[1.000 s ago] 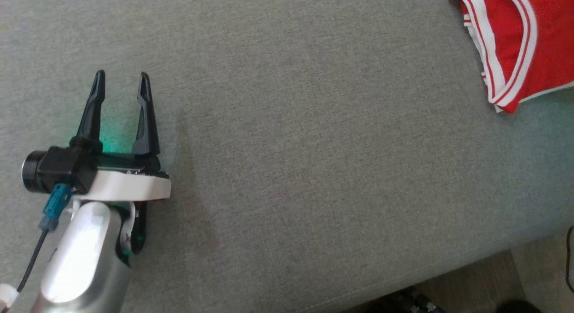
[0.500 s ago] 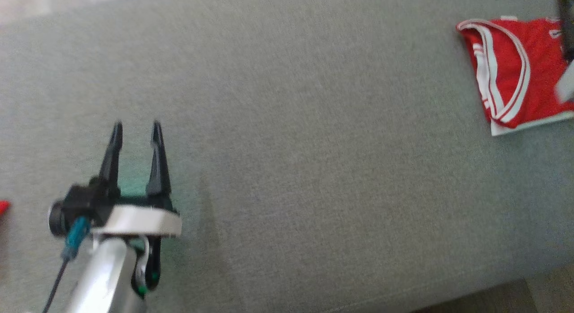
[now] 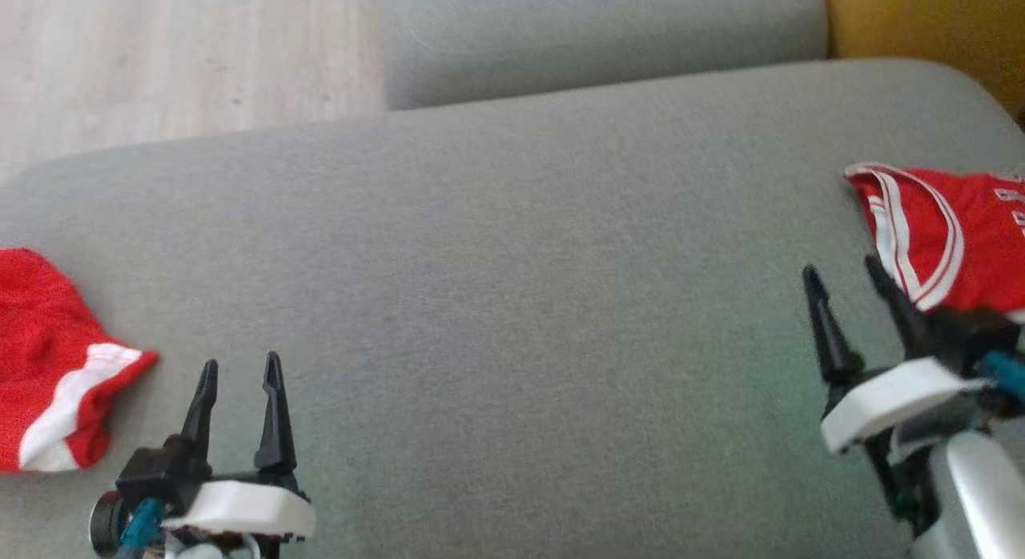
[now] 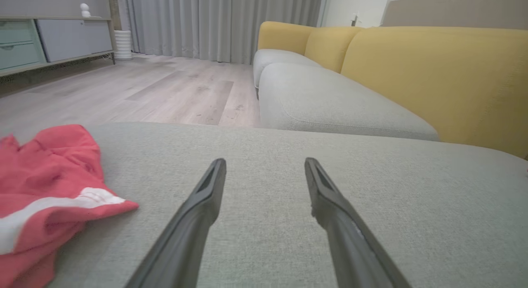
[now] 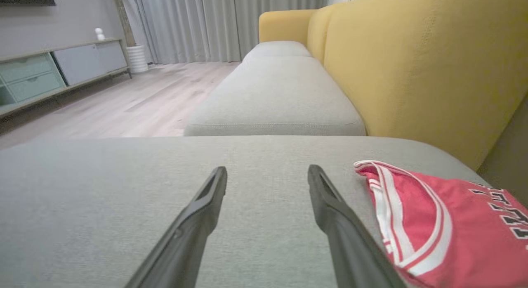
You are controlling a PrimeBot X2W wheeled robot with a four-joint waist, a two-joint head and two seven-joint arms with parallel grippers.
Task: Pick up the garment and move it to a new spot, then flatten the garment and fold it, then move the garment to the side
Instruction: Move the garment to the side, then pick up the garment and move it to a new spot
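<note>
Rightward, folded red jersey (image 3: 961,223), white-trimmed, on grey woven cushion (image 3: 512,303); left fingers (image 3: 276,431), right fingers (image 3: 829,327) spread, empty.

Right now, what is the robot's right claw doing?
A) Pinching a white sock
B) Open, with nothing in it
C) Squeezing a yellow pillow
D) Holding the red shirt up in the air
B: the right gripper has its two fingers spread apart with only grey cushion between them, and the red jersey lies beside it on the cushion, not held.
</note>
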